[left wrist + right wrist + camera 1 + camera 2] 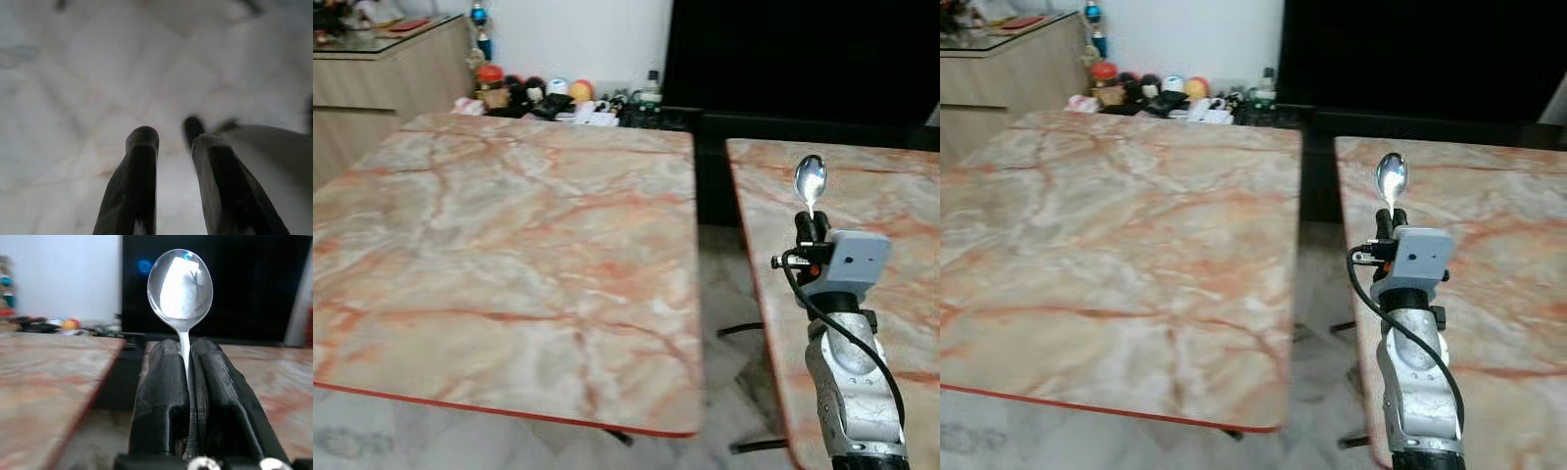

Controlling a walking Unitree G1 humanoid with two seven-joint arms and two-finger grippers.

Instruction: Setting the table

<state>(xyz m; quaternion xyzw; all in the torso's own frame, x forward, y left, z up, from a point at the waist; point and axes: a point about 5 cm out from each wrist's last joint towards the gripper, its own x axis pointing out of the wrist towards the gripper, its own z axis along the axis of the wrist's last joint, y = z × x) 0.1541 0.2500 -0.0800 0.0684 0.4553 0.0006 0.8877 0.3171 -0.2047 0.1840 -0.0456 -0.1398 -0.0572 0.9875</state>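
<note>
The right gripper (812, 227) clamps the spoon (810, 182) upright at 3 o'clock, so lower it flat onto the right-hand table before releasing.

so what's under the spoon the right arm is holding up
The spoon stands bowl-up, its handle clamped between the black fingers of the right end effector. The lower handle is covered by them. Below the arm lie the right marble table's edge and the floor gap.

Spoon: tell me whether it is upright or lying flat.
Upright. The spoon stands bowl-up, its handle clamped between the right gripper's two black fingers, held in the air above the right-hand table.
</note>
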